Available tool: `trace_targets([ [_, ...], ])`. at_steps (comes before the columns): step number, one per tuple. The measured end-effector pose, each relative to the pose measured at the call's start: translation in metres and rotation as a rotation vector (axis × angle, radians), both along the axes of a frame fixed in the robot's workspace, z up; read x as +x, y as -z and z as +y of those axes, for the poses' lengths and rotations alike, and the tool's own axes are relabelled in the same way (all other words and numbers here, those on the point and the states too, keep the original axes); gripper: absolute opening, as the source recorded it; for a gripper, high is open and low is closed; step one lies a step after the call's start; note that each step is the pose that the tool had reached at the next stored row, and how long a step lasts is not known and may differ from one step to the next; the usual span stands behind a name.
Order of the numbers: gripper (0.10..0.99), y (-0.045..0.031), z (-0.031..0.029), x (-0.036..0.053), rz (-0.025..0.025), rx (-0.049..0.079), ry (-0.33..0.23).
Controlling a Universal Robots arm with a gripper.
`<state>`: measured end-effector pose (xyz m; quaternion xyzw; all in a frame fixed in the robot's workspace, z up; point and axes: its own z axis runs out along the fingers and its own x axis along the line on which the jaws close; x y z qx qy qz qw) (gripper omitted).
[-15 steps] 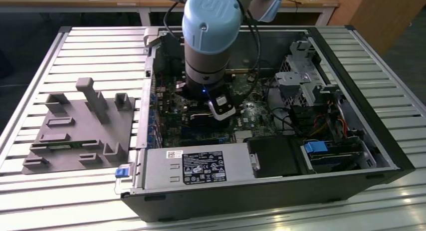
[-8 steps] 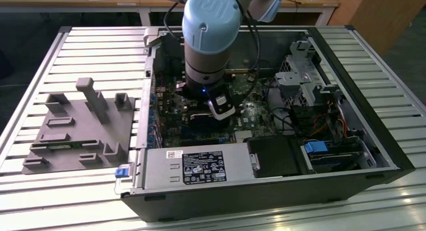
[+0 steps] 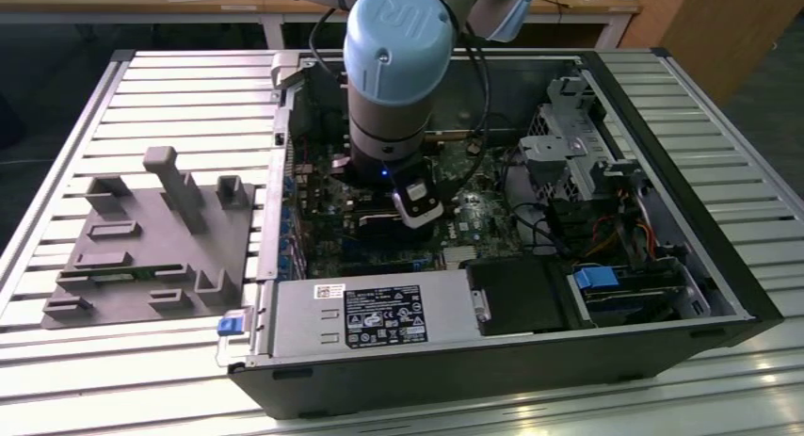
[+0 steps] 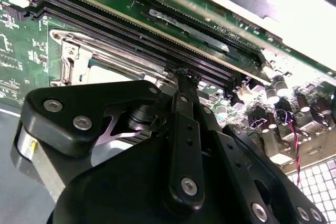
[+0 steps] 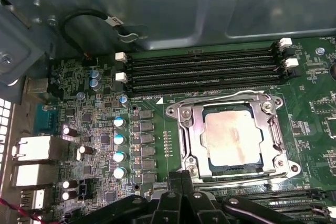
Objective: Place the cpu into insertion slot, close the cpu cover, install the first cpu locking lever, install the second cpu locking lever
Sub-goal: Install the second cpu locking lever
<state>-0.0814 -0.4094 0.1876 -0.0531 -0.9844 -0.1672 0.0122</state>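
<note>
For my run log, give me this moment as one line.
cpu: seated in insertion slot | cpu cover: closed | gripper: beside socket

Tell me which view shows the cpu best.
First wrist view: the cpu faces the camera, seated inside the cpu cover. Second wrist view has the gripper blocking most of the socket. Exterior view: the arm hides it.

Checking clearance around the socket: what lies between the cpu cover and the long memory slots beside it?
In the first wrist view, a thin wire locking lever runs between the cpu cover and the memory slots.
</note>
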Motion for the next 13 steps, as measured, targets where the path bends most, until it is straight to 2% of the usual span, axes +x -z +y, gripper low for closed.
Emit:
trace_targets([
  [13,0.106,0.0010,0.0000,-0.0009,-0.0002,-0.002,0.000],
])
